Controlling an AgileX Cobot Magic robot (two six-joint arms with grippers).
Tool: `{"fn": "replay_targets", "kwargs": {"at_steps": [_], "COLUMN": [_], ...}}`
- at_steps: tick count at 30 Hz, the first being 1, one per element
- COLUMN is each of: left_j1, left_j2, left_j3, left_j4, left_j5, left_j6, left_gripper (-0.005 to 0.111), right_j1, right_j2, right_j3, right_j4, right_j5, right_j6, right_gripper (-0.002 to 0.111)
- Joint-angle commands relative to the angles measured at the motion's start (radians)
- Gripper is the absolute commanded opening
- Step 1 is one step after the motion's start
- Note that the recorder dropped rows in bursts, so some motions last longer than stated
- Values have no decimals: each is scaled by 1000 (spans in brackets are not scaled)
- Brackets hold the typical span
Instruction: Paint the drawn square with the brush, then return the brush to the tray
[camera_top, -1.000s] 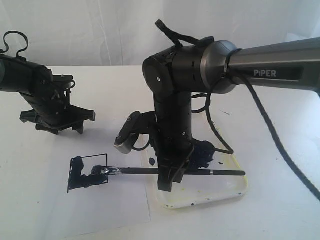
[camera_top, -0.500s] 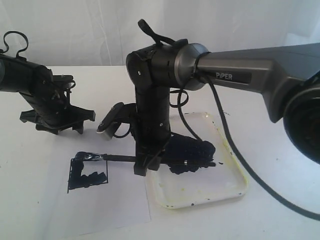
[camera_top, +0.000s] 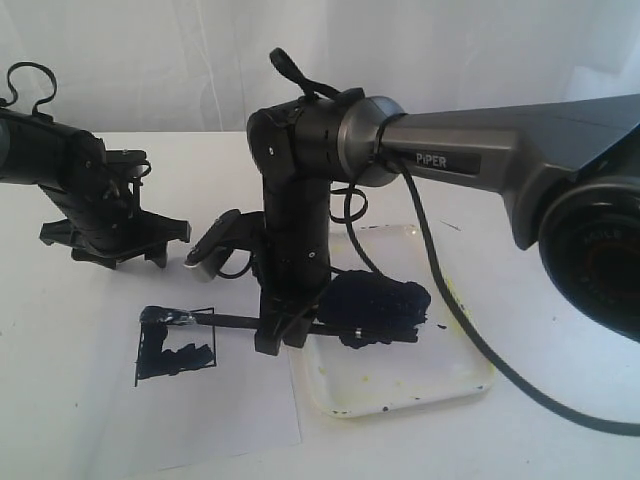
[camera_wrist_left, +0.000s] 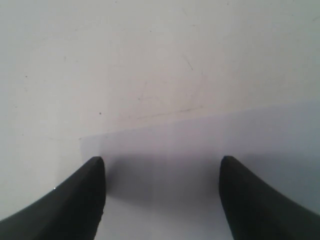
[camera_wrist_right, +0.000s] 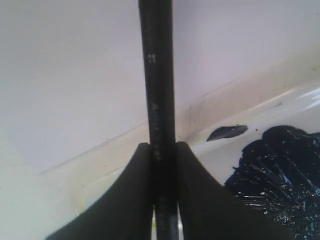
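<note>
Exterior view: right gripper points down at the left edge of the tray, jaws clamped on the brush around mid-handle. Brush lies nearly level, running left to right; its wet dark tip is at the far left corner of the drawn square, and the back end of the handle reaches over the tray, across the big blue-black paint blob. Cannot tell if the bristles actually touch the paper. Square sits on the paper left of the tray; its left side and near middle are daubed dark, far right part blank. Tray rests on the white table just right of the paper, with yellowish stains and dark specks on its floor. Left gripper hangs at the far left of the table, well apart from the square and the brush, fingers spread wide, holding nothing. Left wrist view: left gripper with two dark fingertips apart, only plain white surface between them. Right wrist view: right gripper with both jaws pressed against the dark brush handle, one each side. Tray rim runs beneath at a slant, paint blob is inside it, and a small separate dark smear lies near the rim.
</note>
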Motion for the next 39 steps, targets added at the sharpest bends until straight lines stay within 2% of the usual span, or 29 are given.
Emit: {"fn": "replay_targets", "kwargs": {"at_steps": [1,34,39], "left_j1": [-2,-2,-2], "left_j2": [13,13,13], "left_j3": [9,9,9], "left_j4": [5,5,5], "left_j5": [53,51,53], "left_j6": [-2,-2,-2], "left_gripper": [68,68,68], "right_j1": [-11,-11,-11], "right_j2": [-3,3,3], "right_j3": [-6,31,31], "right_j4": [8,-66,-128], "right_j5": [5,5,5], "right_j6": [-3,14,63], "right_gripper": [0,0,0]}}
